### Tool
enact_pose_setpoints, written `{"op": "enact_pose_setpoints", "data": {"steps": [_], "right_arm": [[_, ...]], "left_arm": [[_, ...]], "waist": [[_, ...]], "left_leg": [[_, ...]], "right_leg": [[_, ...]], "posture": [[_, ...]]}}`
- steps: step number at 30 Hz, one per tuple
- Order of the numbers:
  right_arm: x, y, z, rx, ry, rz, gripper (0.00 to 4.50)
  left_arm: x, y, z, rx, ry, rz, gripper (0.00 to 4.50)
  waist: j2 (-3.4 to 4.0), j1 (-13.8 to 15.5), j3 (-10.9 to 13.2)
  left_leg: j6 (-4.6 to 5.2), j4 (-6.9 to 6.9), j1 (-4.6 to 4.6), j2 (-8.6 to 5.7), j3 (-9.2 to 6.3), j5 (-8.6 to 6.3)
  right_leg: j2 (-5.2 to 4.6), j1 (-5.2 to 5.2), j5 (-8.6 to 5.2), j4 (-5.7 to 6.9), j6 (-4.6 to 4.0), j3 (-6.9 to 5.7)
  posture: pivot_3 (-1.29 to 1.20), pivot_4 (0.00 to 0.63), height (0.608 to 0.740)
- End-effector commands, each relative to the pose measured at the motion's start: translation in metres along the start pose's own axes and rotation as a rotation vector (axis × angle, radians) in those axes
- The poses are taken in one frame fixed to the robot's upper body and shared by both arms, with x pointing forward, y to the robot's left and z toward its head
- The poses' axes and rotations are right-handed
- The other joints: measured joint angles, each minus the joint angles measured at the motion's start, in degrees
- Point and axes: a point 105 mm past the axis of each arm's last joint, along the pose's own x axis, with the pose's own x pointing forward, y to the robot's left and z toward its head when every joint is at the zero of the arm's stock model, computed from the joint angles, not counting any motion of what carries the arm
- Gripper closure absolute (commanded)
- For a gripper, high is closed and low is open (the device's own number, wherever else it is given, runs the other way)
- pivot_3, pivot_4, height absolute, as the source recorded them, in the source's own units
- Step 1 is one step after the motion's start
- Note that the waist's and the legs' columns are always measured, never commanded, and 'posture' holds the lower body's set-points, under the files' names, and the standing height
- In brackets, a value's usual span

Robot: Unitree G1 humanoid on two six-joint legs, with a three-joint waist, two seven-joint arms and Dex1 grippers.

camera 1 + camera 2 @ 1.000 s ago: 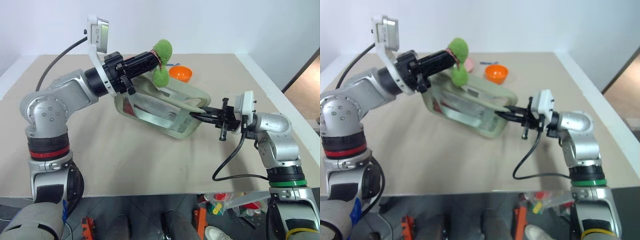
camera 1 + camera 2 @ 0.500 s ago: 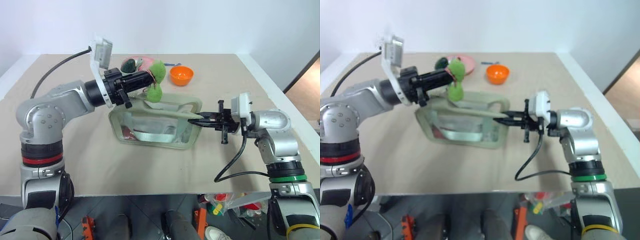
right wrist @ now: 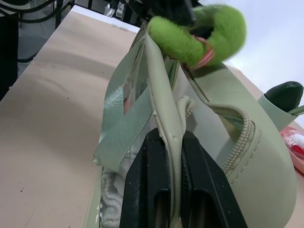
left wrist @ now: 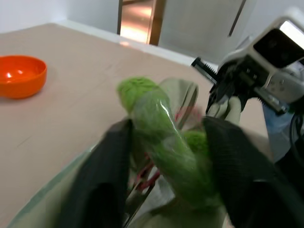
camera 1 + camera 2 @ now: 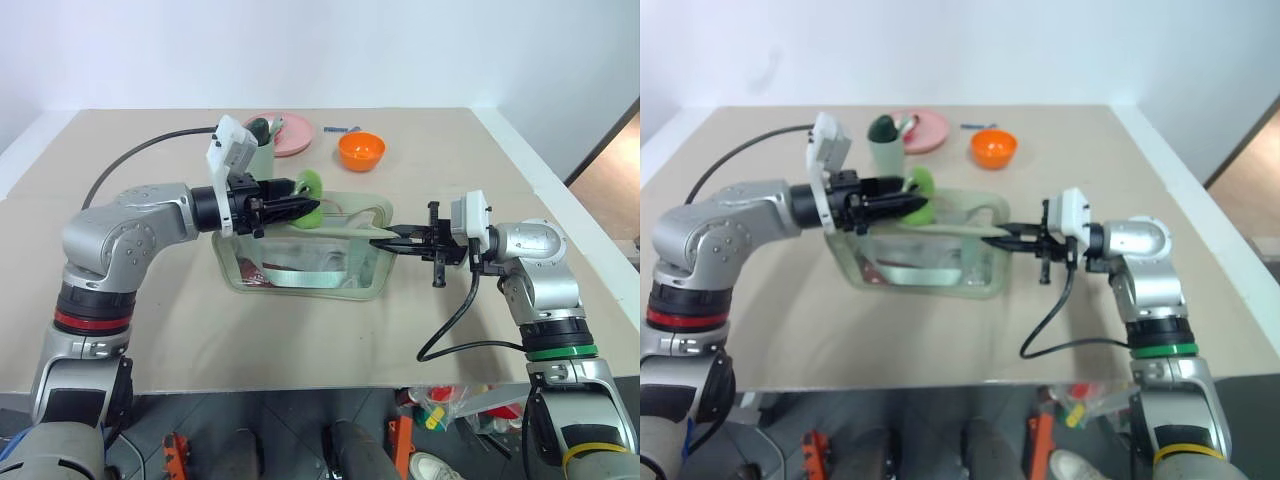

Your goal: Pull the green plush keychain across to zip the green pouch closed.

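Note:
The green pouch (image 5: 300, 262) lies on the table between my two arms, its clear window facing me. The green plush keychain (image 5: 309, 200) sits at the pouch's top edge, left of the middle. My left gripper (image 5: 295, 207) points right along that edge. Its fingers (image 4: 104, 175) stand open with the plush keychain (image 4: 161, 128) between them. My right gripper (image 5: 385, 241) points left and is shut on the pouch's right end. In the right wrist view its fingers (image 3: 152, 190) clamp a fold of the pouch (image 3: 173, 123), with the keychain (image 3: 199, 33) beyond.
Behind the pouch stand an orange bowl (image 5: 361, 150), a pink plate (image 5: 290, 132) and a pale green cup (image 5: 260, 152) holding a dark green object. A small blue item (image 5: 340, 128) lies near the table's back edge. Bare tabletop lies in front of the pouch.
The pouch, held up and tilted before, has come down flat onto the table. My left gripper sank with the keychain and its fingers have spread apart. The right gripper kept its hold.

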Motion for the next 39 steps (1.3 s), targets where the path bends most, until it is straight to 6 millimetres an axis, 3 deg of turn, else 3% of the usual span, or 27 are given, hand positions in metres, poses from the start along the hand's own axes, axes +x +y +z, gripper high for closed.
{"op": "enact_pose_setpoints", "data": {"steps": [1,3,11,16,23,30,33,39], "right_arm": [[0.002,-0.003,0.007,-0.04,-0.003,0.01,4.5],[0.002,-0.004,0.006,-0.041,-0.001,0.009,4.5],[-0.001,-0.005,0.004,-0.04,0.007,0.012,4.5],[0.001,-0.006,0.004,-0.041,0.009,0.015,4.5],[0.001,-0.007,0.003,-0.042,0.015,0.016,4.5],[0.002,-0.009,0.004,-0.046,0.016,0.016,4.5],[0.0,-0.01,0.005,-0.047,0.022,0.01,4.5],[-0.004,-0.01,0.005,-0.045,0.031,-0.006,4.5]], "left_arm": [[-0.014,-0.004,0.014,0.096,0.033,-0.026,0.5],[-0.023,-0.005,0.018,0.13,0.055,-0.03,0.01],[-0.049,-0.007,0.028,0.219,0.126,-0.008,0.01],[-0.073,-0.008,0.015,0.198,0.152,0.082,0.01],[-0.103,0.002,-0.016,0.127,0.157,0.251,0.01],[-0.096,0.008,-0.033,0.104,0.058,0.33,0.01],[-0.086,0.012,-0.042,0.075,0.026,0.333,0.83],[-0.081,0.01,-0.053,0.055,0.057,0.312,2.89]], "waist": [[0.01,-0.1,0.0],[0.01,-0.2,0.0],[0.01,-0.2,0.0],[0.03,-0.6,0.0],[0.03,-0.6,0.0],[0.01,-0.6,0.0],[0.01,-0.6,0.0],[0.01,-0.6,0.0]], "left_leg": [[0.0,-0.01,0.01,0.0,0.0,0.0],[0.0,-0.01,0.0,0.01,-0.01,0.0],[0.0,-0.01,-0.01,0.0,0.0,0.0],[0.01,-0.03,0.0,0.04,0.02,-0.01],[0.01,-0.01,-0.01,0.04,-0.02,-0.01],[0.0,0.04,-0.01,0.01,0.0,0.0],[0.0,0.02,0.01,0.01,0.02,0.0],[0.0,0.0,0.0,0.01,0.01,0.0]], "right_leg": [[0.0,0.0,0.0,0.0,0.0,0.0],[0.01,0.0,-0.01,0.0,-0.02,-0.01],[-0.02,0.0,-0.03,0.0,-0.04,-0.03],[-0.01,-0.03,-0.05,0.01,-0.07,-0.01],[-0.06,0.0,-0.06,0.02,-0.08,-0.09],[-0.09,0.03,-0.04,0.02,-0.08,-0.08],[-0.1,0.04,-0.03,0.01,-0.06,-0.06],[-0.09,0.02,-0.03,0.01,-0.06,-0.07]], "posture": [[0.0,0.15,0.74],[0.0,0.15,0.74],[0.0,0.15,0.74],[0.0,0.15,0.74],[0.0,0.15,0.74],[0.0,0.15,0.74],[0.0,0.15,0.74],[0.0,0.15,0.74]]}}
